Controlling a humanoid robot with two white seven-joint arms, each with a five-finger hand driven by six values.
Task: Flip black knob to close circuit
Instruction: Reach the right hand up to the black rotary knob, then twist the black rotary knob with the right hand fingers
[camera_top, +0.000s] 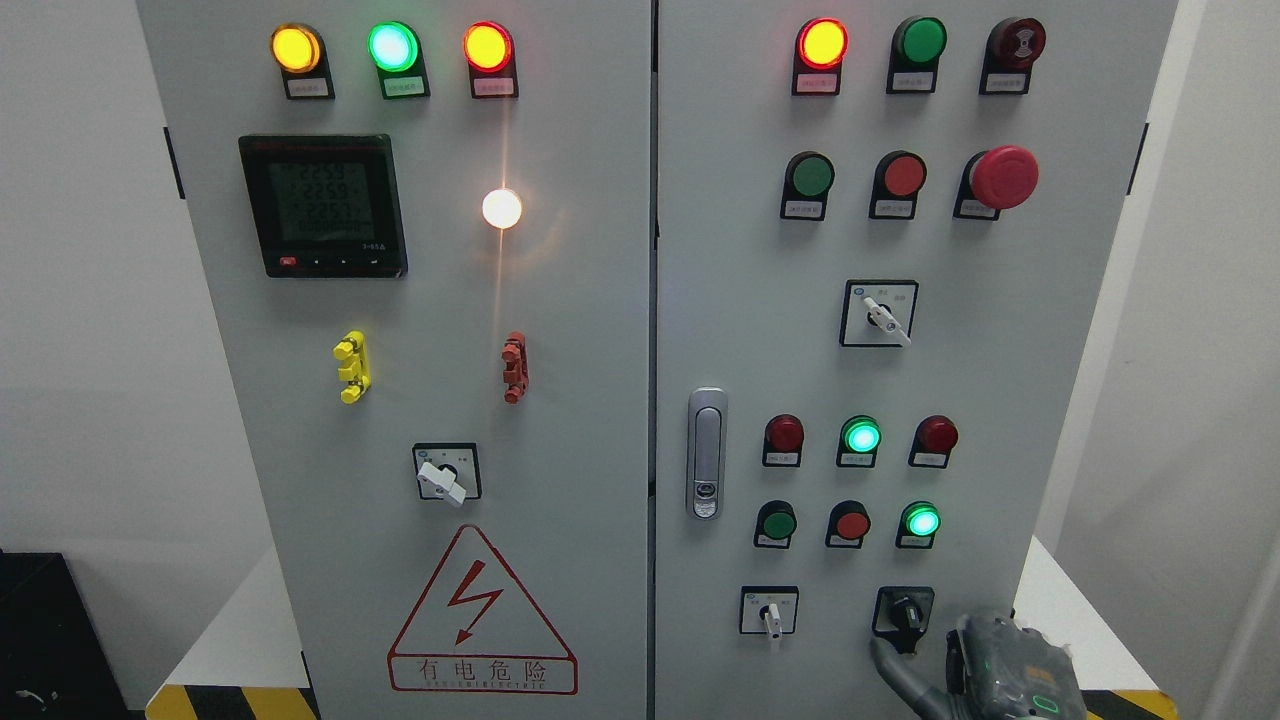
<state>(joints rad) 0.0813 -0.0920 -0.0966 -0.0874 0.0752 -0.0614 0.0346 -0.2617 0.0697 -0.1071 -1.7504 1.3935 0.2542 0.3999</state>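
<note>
Head view: grey control cabinet (560, 420), two doors. Black knob (906, 612) sat in the bottom row of the right door, right of a white selector switch (770, 618). Right hand (935, 665) entered at lower right; one finger (885, 660) extended just under the knob, grasping nothing. Contact could not be told.

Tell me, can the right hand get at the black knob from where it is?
Probably yes: the right hand sits just below the black knob, one finger reaching up to its lower edge, with nothing between them.
</note>
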